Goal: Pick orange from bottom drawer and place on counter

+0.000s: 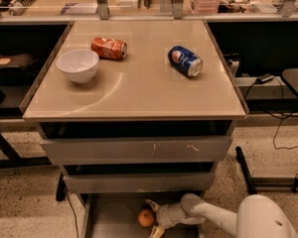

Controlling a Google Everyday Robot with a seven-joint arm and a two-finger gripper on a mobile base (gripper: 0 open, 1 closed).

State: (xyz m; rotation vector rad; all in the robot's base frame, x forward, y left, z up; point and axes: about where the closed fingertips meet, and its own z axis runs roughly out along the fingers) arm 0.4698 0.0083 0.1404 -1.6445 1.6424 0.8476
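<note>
The orange [146, 217] lies on the grey floor of the open bottom drawer [111, 217], below the two wider grey drawers. My gripper [152, 217] reaches into the drawer from the right, open, with one finger behind the orange and one in front of it, right against its right side. The white arm [213, 216] runs off to the lower right. The beige counter [139, 90] lies above the drawers.
On the counter stand a white bowl [78, 65] at the left, a crushed orange-red can [109, 48] behind it and a blue can [185, 61] lying at the right. Cables [283, 128] run over the floor at the right. A shelf with clutter lies behind.
</note>
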